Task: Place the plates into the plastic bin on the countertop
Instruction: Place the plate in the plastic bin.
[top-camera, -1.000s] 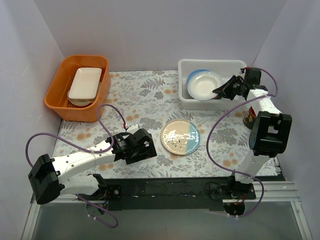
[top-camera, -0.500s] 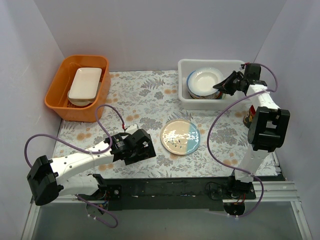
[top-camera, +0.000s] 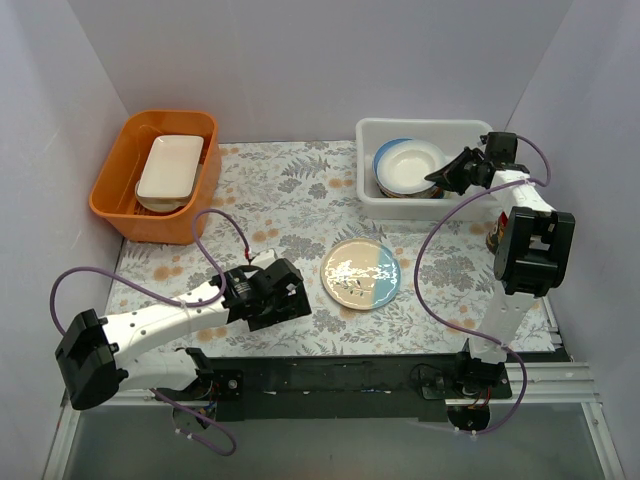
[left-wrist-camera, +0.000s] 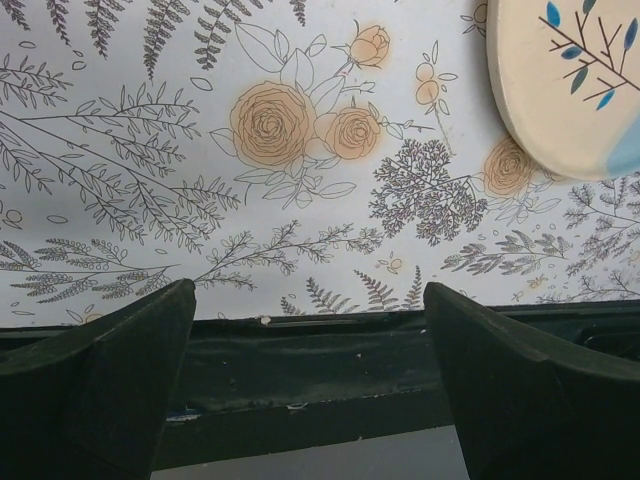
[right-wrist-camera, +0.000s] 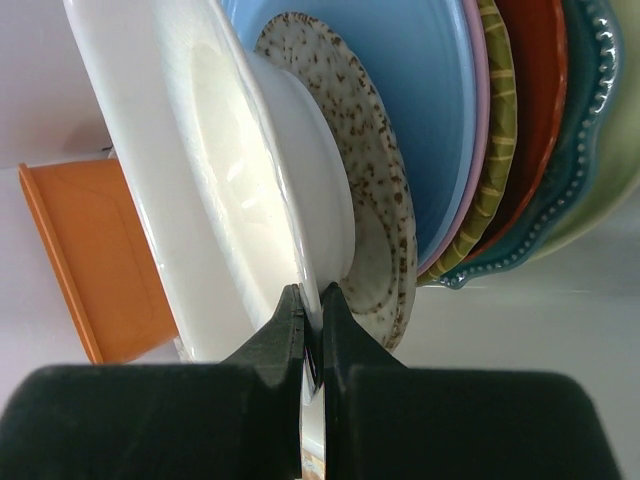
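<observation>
Top external view: on the desk (top-camera: 300, 190) with the leaf print, the plastic bin (top-camera: 366, 175) stands at about 1 o'clock. It holds a stack of plates, and a white plate (top-camera: 410, 166) is on top of it. The right gripper (top-camera: 440, 179) reaches into the bin from the 3 o'clock side and meets the rim of this white plate. A cream and light blue plate (top-camera: 360, 272) lies flat on the desk near 6 o'clock, outside the bin. The left gripper (top-camera: 283, 303) is low over the desk at about 7 o'clock, just beside that plate but not touching it. At 10 o'clock an orange tub (top-camera: 200, 205) holds a white rectangular dish (top-camera: 170, 165).

Left wrist view: both fingers of the left gripper stand as wide apart as they go, with nothing between them. The printed desk and its dark near edge show there. The edge of the cream plate is at 1 o'clock.

Right wrist view: the right gripper is closed tight on the rim of the white plate. Behind this plate are a speckled plate (right-wrist-camera: 375, 180), then light blue, pink, red and teal scalloped ones.
</observation>
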